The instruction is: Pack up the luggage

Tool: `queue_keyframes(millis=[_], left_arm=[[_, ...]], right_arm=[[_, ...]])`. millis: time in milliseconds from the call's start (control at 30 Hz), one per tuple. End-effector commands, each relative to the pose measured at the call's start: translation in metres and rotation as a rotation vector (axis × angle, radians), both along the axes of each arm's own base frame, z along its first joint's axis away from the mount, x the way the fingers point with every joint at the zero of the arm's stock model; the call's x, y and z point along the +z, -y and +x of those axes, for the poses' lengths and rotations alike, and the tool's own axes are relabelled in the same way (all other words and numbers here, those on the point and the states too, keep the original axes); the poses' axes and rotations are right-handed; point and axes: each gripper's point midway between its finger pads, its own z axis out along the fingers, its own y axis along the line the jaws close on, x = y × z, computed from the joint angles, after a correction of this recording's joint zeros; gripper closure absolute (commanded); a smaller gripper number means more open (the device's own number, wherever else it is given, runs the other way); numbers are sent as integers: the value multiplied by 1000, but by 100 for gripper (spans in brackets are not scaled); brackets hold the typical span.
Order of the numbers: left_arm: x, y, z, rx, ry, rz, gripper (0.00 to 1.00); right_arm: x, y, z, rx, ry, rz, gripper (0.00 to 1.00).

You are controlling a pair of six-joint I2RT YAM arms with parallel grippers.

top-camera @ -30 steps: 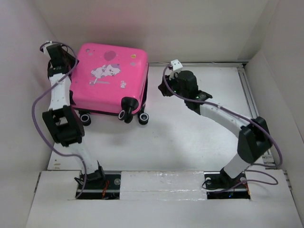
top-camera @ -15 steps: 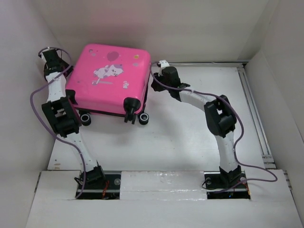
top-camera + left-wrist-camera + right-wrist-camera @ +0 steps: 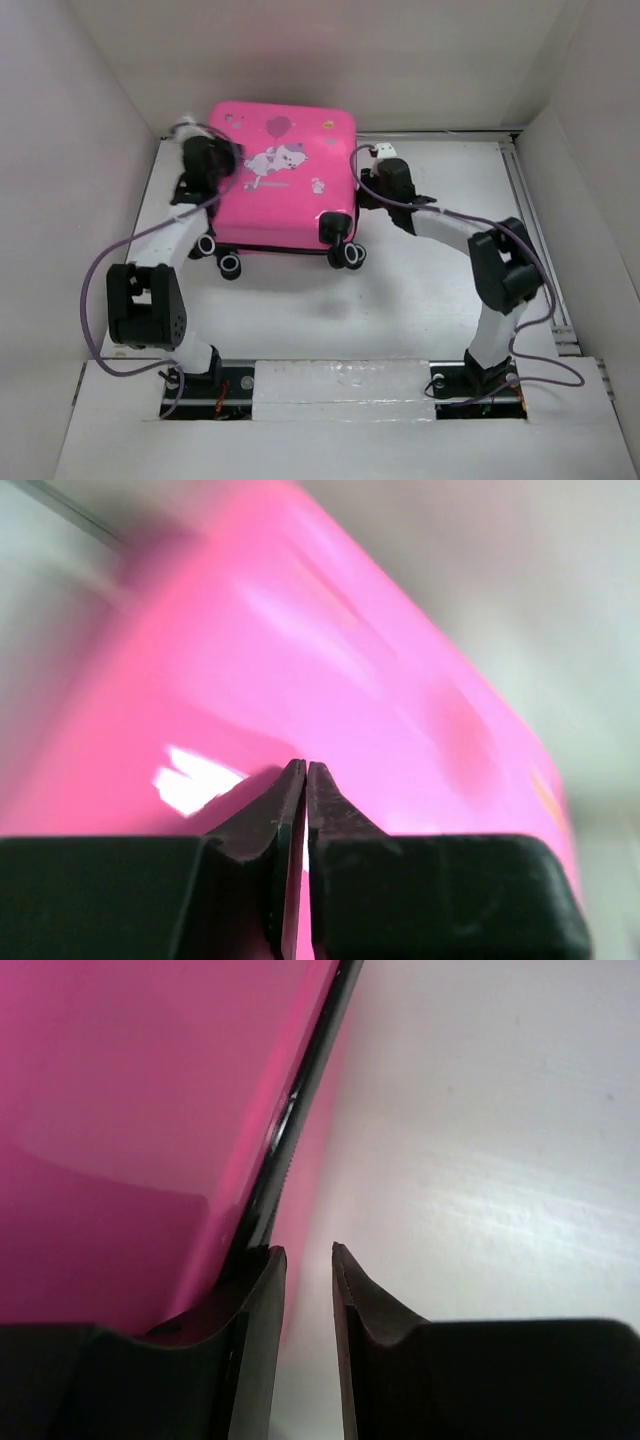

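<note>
Left jaws, clenched tip to tip on nothing, hung close against the glossy pink shell of the luggage point(image 3: 285, 180). Right jaws, parted by a sliver and likewise empty, sat just beside its black zipper trim point(image 3: 290, 1130), low over the bench point(image 3: 430, 300). The case lay shut and flat, print side up, at the far left-centre of the bench. Its wheels point(image 3: 351, 256) pointed toward the arm bases, and one arm stood at each flank.

The step in hand looked like positioning: the closed case was being squared up between the arms before any packing could begin. The next move likely called for working a fingertip into the zipper seam to lift the lid, and the right side seemed better placed for that.

Half a second earlier the case had sat nearer the left wall. It had since slid rightward toward the centre, with the left arm swung in behind it and the right wrist backed off to the right.
</note>
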Motion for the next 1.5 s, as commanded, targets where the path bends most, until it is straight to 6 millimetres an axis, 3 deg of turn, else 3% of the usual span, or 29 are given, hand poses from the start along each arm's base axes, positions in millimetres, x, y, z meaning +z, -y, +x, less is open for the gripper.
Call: queue_keyframes(millis=[0,33,100,133,167,233,300,400,433,533,567,600,633,667,700,733,767,800,900,1000,1100,1133,1200,1233,1300,1333,1367,1400,1467], left_arm=[[-75,196,-97,-556,-279,-100,99],[-73,213,-109,-583,-279,-101,99],[-64,260,-145,-694,-250,-99,99],[-62,273,-152,-716,-243,-101,99],[-61,282,-162,-739,-250,-116,99],[-34,303,-177,-791,-167,-134,95],[-2,310,-183,-819,-84,-132,85],[45,295,-164,-726,22,-44,66],[72,267,-138,-567,74,31,57],[99,213,-104,-387,133,22,56],[102,172,-83,-257,153,-19,56],[102,151,-73,-204,166,-31,56],[101,127,-63,-138,170,-36,57],[92,102,-53,-63,146,-47,61],[77,56,-35,12,105,-63,66],[68,34,-26,41,79,-63,70],[73,12,-17,84,74,-74,85],[40,-30,-9,163,-30,-71,92],[-1,-80,-2,222,-173,-32,100],[-43,-75,-3,189,-275,-33,100],[-81,-51,-8,94,-328,-119,100],[-110,-43,-23,84,-374,-170,100],[-113,-21,-26,4,-324,-201,100],[-127,-11,-36,-7,-354,-210,100],[-121,16,-41,-53,-339,-171,100],[-120,26,-44,-70,-338,-163,100],[-130,38,-57,-92,-366,-160,100],[-120,60,-62,-138,-331,-146,100],[-130,81,-80,-182,-348,-148,100]], right_arm=[[84,8,-18,25,170,110,68],[77,30,-22,-16,152,93,68],[101,65,-22,-69,186,108,68],[100,99,-18,-113,173,91,68],[108,115,-17,-134,186,88,64],[121,157,-19,-192,183,69,63],[152,176,-26,-211,230,73,60],[182,168,-47,-170,287,124,54],[184,149,-56,-123,291,145,53],[181,121,-69,-65,285,151,53],[176,110,-74,-48,274,147,56],[167,108,-76,-48,257,140,61],[167,104,-79,-38,262,143,77],[162,105,-80,-39,253,140,84],[165,102,-80,-42,259,149,91],[157,105,-77,-61,250,139,95],[144,106,-74,-79,223,137,96],[137,105,-72,-80,208,132,96],[116,99,-65,-88,168,108,96],[98,96,-48,-94,134,77,96],[100,85,-29,-76,133,85,95],[85,81,-21,-67,102,77,95],[95,69,-3,-38,130,100,93],[72,66,7,-39,90,86,93],[78,52,25,1,103,108,93],[74,46,32,21,95,114,93],[52,38,39,46,56,114,93],[52,34,44,86,56,138,93],[53,29,56,113,65,166,95]])
